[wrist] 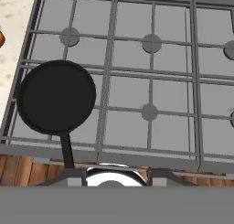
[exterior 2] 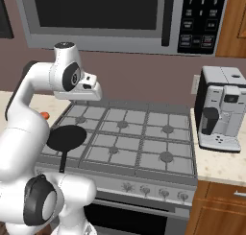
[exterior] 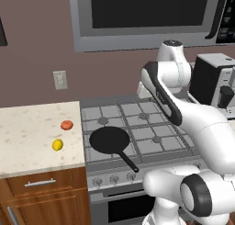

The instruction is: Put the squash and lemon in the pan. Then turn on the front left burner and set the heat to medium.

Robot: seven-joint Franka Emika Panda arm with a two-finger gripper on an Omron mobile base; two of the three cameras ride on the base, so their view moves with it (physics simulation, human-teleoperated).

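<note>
My robot arm (exterior: 202, 127) is glossy white, built of rounded, bulbous segments, with dark grey bands and round black caps at its joints.

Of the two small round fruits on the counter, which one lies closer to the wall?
The orange-red squash. It lies farther back on the speckled beige counter, toward the wall, while the bright yellow lemon sits nearer the counter's front edge.

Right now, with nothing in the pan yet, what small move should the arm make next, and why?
Probably swing left and down toward the squash. It and the lemon both lie on the counter left of the stove, while the pan on the front left burner is empty. The gripper hangs high over the stove's front edge, holding nothing, and would need to open first.
</note>
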